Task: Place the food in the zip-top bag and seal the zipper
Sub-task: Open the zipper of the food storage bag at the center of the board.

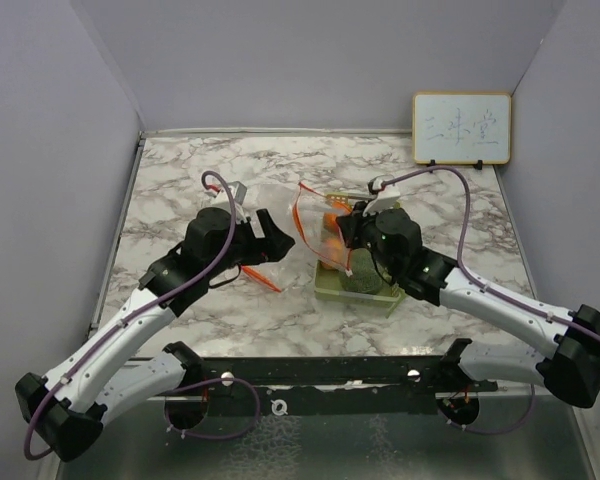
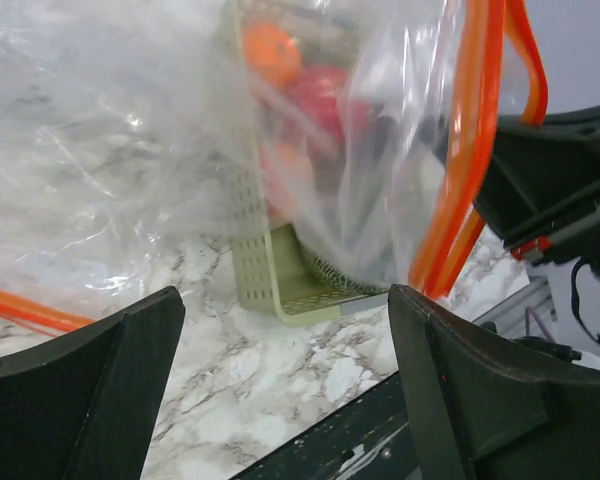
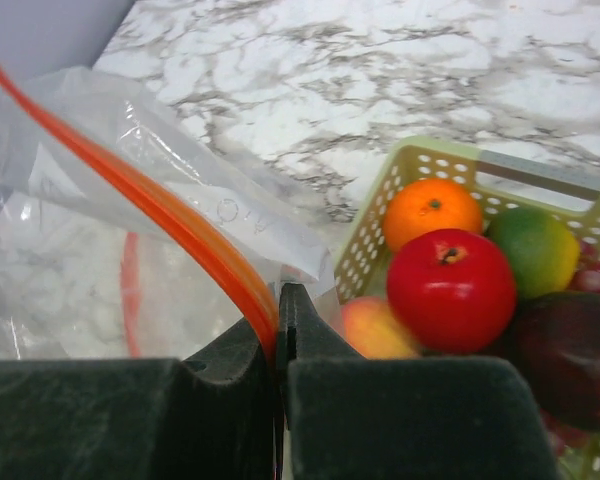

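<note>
Pinching the bag zipper (image 3: pixel 180 228), right jaws sit beside the fruit (image 3: pixel 450 290).

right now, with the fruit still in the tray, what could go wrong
The right tool pinches only the orange zipper edge of the bag; a pull could slip it free.
The left tool is open, holding nothing, so the bag mouth may sag shut.
The bag hangs by the tray; dragging it might tip fruit.

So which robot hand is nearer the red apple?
Right. The right gripper pinches the bag just beside the red apple; the left gripper is open, farther away, with the bag between.
</note>
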Robot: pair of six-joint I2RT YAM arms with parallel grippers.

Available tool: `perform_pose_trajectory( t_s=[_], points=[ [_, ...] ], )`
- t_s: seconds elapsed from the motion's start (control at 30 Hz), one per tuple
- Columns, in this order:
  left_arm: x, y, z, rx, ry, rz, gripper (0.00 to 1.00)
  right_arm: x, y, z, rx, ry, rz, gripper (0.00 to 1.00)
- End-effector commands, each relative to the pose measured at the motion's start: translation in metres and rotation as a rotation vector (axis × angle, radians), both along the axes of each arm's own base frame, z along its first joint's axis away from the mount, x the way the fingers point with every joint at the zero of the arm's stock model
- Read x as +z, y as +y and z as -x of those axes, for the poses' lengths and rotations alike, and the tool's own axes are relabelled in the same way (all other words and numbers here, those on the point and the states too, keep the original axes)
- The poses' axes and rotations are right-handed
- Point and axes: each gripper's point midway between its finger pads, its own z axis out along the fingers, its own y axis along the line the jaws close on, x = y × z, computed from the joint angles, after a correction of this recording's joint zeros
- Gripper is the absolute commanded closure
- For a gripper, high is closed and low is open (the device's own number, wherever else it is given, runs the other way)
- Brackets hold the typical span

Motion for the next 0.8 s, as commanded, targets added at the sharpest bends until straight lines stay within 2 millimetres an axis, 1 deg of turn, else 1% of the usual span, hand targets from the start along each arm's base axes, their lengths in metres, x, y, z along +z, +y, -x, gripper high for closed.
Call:
perform_pose_trajectory(
  t_s=[0.0, 0.03, 0.07, 0.2, 0.33, 0.43, 0.5, 0.57, 0.67, 0.77],
  points=[
    [0.025, -0.035, -0.009, -0.088, -0.029, 0.141, 0.08, 0.023, 0.032, 0.011, 0.112, -0.054, -0.088, 0.98],
    [0.028, -0.038, -0.008, -0.100, -0.030, 0.165, 0.02, 0.024, 0.032, 0.011, 0.102, -0.054, -0.092, 0.98],
    [0.031, -0.041, -0.008, -0.107, -0.033, 0.189, 0.01, 0.024, 0.031, 0.010, 0.093, -0.055, -0.093, 0.98],
    [0.045, -0.042, -0.006, -0.100, -0.056, 0.254, 0.01, 0.022, 0.029, 0.007, 0.056, -0.057, -0.081, 0.98],
    [0.051, -0.044, -0.002, -0.108, -0.049, 0.295, 0.01, 0.015, 0.026, 0.001, 0.007, -0.042, -0.051, 0.98],
    [0.054, -0.044, 0.001, -0.116, -0.046, 0.317, 0.01, 0.015, 0.023, -0.003, -0.032, -0.045, -0.041, 0.98],
    [0.052, -0.045, 0.003, -0.117, -0.036, 0.326, 0.01, 0.017, 0.020, -0.005, -0.058, -0.055, -0.039, 0.98],
    [0.048, -0.047, 0.003, -0.115, -0.014, 0.332, 0.01, 0.019, 0.023, -0.006, -0.058, -0.064, -0.043, 0.98],
    [0.031, -0.051, 0.000, -0.101, 0.037, 0.309, 0.02, 0.024, 0.029, -0.006, -0.048, -0.079, -0.046, 0.98],
    [0.018, -0.055, -0.002, -0.080, 0.075, 0.296, 0.07, 0.029, 0.036, -0.003, -0.040, -0.102, -0.045, 0.98]
  ],
)
